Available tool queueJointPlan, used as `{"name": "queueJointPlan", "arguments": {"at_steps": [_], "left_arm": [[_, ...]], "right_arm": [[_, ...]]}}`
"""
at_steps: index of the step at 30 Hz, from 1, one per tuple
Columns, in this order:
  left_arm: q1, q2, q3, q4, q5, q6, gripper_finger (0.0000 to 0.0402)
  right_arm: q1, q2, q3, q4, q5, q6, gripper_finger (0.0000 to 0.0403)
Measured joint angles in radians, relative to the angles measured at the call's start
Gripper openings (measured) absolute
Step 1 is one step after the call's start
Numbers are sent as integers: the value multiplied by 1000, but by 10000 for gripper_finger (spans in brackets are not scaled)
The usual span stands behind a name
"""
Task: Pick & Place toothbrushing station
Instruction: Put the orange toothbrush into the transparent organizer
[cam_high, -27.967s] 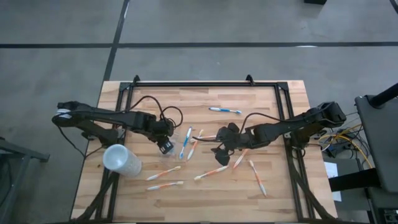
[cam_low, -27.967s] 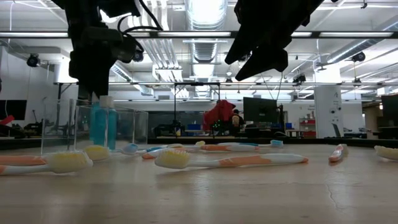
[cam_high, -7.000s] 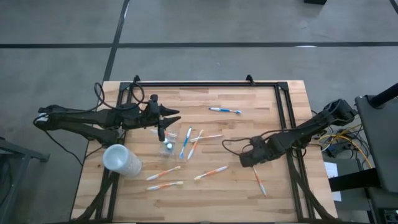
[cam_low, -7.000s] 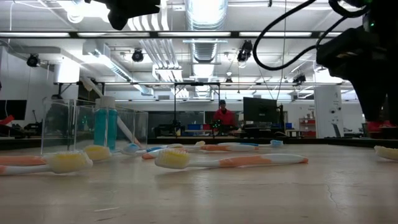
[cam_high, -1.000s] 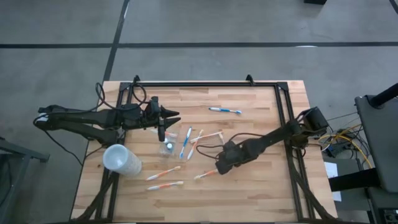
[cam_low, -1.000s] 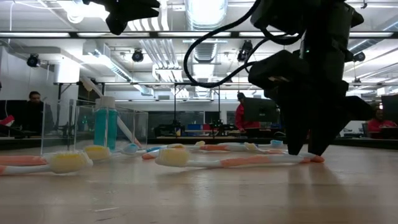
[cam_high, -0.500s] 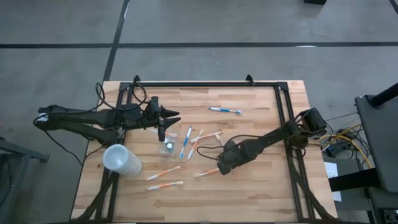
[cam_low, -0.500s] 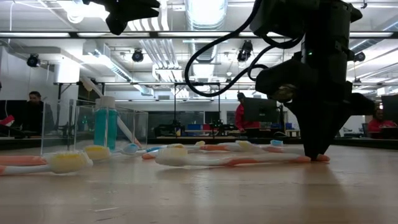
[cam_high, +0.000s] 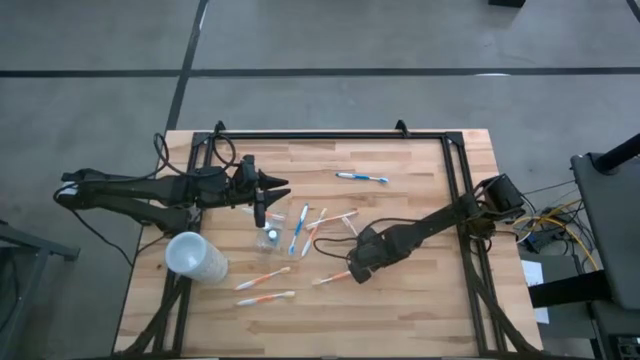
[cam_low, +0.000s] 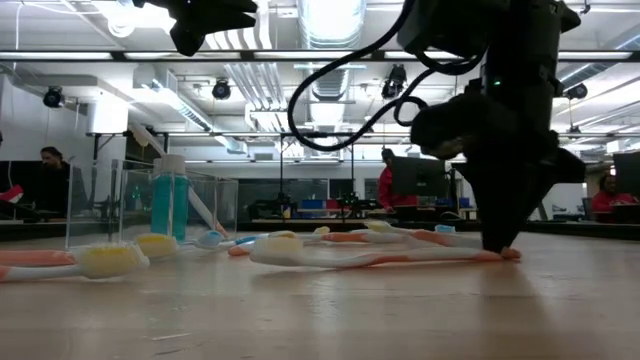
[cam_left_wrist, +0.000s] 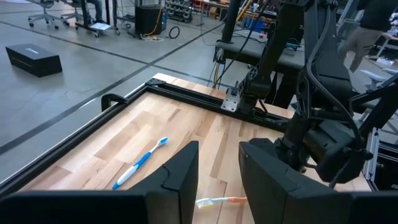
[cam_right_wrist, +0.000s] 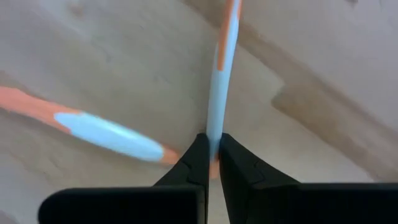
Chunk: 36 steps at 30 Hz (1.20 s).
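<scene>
Near worktop centre, right gripper (cam_high: 352, 272) lowered onto wood, fingers pinched tight on slim white-orange toothbrush (cam_right_wrist: 219, 93) handle. Small clear tumbler (cam_high: 270, 235) left of centre. Left gripper (cam_high: 284, 184) half parted, nothing held.

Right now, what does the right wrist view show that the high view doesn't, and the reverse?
Only the right wrist view shows the right gripper shut on a white-orange toothbrush handle, with another brush lying beside it. Only the high view shows the left gripper above the clear tumbler, the frosted cup and the other scattered toothbrushes. Both show the wooden table.
</scene>
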<state>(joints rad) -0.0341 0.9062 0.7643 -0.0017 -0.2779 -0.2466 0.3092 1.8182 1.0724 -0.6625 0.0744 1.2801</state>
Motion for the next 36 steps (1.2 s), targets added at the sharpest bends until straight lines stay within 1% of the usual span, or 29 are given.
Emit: {"name": "queueJointPlan", "arguments": {"at_steps": [9,13,16,19,24,26,28,32,36], "left_arm": [[0,0,0,0,0,-1,120],[0,0,0,0,0,-2,120],[0,0,0,1,1,-14,120],[0,0,0,1,3,-16,120],[0,0,0,33,18,-19,120],[0,1,0,66,42,-18,120],[0,6,0,111,67,-19,120],[0,21,0,222,123,-22,120],[0,52,0,344,214,-26,120]], "right_arm": [[8,-28,17,-13,30,-9,13],[12,-77,17,-15,45,-33,13],[12,-134,17,-14,82,-69,13],[11,-212,19,-9,126,-157,13],[14,-335,18,12,244,-271,13],[16,-382,18,55,298,-337,13],[18,-418,18,128,329,-428,13],[19,-459,18,322,337,-621,13],[18,-469,18,475,337,-739,13]]}}
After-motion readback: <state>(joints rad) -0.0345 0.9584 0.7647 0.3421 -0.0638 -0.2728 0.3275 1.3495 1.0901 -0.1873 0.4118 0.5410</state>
